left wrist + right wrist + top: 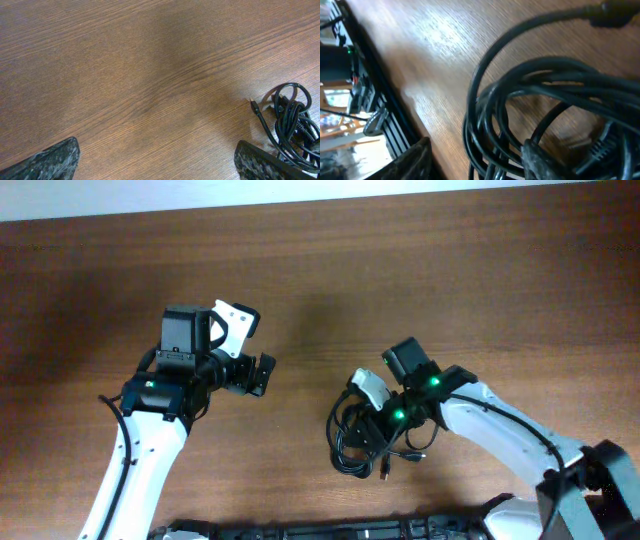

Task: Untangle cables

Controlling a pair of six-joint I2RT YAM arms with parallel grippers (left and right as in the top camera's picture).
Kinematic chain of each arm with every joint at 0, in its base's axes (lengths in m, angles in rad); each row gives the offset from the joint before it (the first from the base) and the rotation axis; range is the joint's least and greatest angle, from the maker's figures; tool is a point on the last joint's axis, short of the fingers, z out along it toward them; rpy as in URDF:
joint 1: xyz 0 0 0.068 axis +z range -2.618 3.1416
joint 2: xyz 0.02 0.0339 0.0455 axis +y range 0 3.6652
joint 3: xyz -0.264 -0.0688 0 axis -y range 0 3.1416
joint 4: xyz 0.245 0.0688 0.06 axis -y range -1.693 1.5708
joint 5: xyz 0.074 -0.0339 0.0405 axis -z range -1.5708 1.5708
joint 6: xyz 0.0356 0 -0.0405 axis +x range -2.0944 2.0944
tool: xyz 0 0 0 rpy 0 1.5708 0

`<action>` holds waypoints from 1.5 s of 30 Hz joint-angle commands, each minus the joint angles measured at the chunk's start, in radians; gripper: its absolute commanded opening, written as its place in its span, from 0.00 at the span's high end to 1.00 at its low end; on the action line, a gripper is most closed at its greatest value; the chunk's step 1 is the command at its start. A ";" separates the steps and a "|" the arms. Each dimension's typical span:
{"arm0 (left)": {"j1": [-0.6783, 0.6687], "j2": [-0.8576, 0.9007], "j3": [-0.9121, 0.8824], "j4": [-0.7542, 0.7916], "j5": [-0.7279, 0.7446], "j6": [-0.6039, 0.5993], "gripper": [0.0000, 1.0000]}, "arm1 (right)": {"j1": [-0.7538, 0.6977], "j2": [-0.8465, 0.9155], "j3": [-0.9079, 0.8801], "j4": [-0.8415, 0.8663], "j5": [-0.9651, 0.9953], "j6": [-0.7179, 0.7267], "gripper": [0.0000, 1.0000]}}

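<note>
Opening grab, we judge: right claw (372, 430) sits among the cables (345, 455), grip not discernible; left claw (266, 376), released, should next draw one out.

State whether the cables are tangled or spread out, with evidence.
Tangled: the cables lie in one clump of overlapping loops, plugs sticking out.

The cables (362, 442) are lying as one tangled black bundle on the table (320, 270), right of centre and toward its near edge. Thin cords are looping over one another in several overlapping coils, crossing densely in the middle. In the left wrist view, one loose end is sticking out of the bundle (292, 120), carrying a small metallic-tipped plug (253, 104) that is resting on the wood. Up close, the coils (535, 100) are showing smooth and glossy.
</note>
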 commanded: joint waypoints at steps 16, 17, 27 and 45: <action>-0.004 -0.002 0.013 0.003 -0.008 -0.005 0.01 | 0.105 0.120 -0.033 0.153 0.099 -0.007 0.46; -0.004 -0.002 0.013 0.003 -0.008 -0.005 0.01 | 0.105 0.126 -0.033 0.164 0.099 0.002 0.65; -0.004 -0.002 0.013 0.003 -0.005 -0.005 0.01 | 0.103 -0.103 0.114 0.120 0.088 0.067 0.96; -0.007 -0.002 0.014 0.216 0.778 -0.005 0.01 | 0.103 -0.374 0.135 0.661 0.384 0.061 0.96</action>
